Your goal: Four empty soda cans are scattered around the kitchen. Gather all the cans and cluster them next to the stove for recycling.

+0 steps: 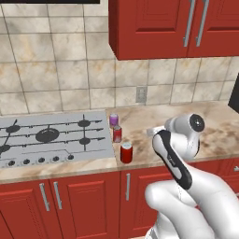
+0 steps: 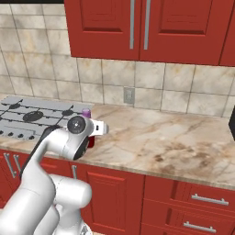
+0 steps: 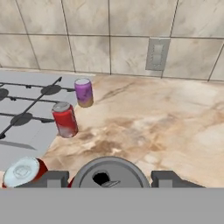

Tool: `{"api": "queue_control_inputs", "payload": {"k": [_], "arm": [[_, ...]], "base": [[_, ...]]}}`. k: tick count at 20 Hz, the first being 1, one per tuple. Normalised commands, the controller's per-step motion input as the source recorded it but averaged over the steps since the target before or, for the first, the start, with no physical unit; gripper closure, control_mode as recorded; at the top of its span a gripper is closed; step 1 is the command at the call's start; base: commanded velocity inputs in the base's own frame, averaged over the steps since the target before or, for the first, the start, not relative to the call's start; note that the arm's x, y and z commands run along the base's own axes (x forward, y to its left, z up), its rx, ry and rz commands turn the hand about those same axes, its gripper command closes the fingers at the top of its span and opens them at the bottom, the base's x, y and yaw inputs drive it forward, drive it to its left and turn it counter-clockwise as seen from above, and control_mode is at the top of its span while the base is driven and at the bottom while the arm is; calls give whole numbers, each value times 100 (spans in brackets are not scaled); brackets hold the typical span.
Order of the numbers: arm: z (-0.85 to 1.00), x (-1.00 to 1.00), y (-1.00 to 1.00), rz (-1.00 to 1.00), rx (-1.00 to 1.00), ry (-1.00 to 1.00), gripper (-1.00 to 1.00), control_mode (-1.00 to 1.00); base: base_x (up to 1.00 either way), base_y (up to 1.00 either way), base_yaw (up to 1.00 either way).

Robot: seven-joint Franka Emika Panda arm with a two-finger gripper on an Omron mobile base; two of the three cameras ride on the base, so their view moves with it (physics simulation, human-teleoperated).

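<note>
Hand view: the two-finger gripper [image 3: 105,178] clamps a silver-topped soda can [image 3: 109,174] between its jaws, bringing it toward the red can [image 3: 65,119] and purple can [image 3: 83,92] ahead-left beside the grey gas stove [image 3: 26,113], likely the last to set down.

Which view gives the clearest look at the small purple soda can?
The hand view: the small purple soda can stands unobstructed beside the stove's edge. The left base view shows it small and distant; the right base view shows just its top behind the arm.
</note>
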Motion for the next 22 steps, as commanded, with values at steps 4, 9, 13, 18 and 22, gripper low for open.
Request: {"api": "queue_control_inputs", "payload": {"k": [4,9,13,18,22], "arm": [[-1,11,0,0,0,0,100,-100],[-2,12,0,5,0,0,100,-100],[0,2,0,11,0,0,100,-100],[0,7,0,15,0,0,100,-100],[-3,9,0,15,0,0,100,-100]], "base": [[0,0,0],[0,0,0],[0,0,0],[0,0,0],[0,0,0]]}}
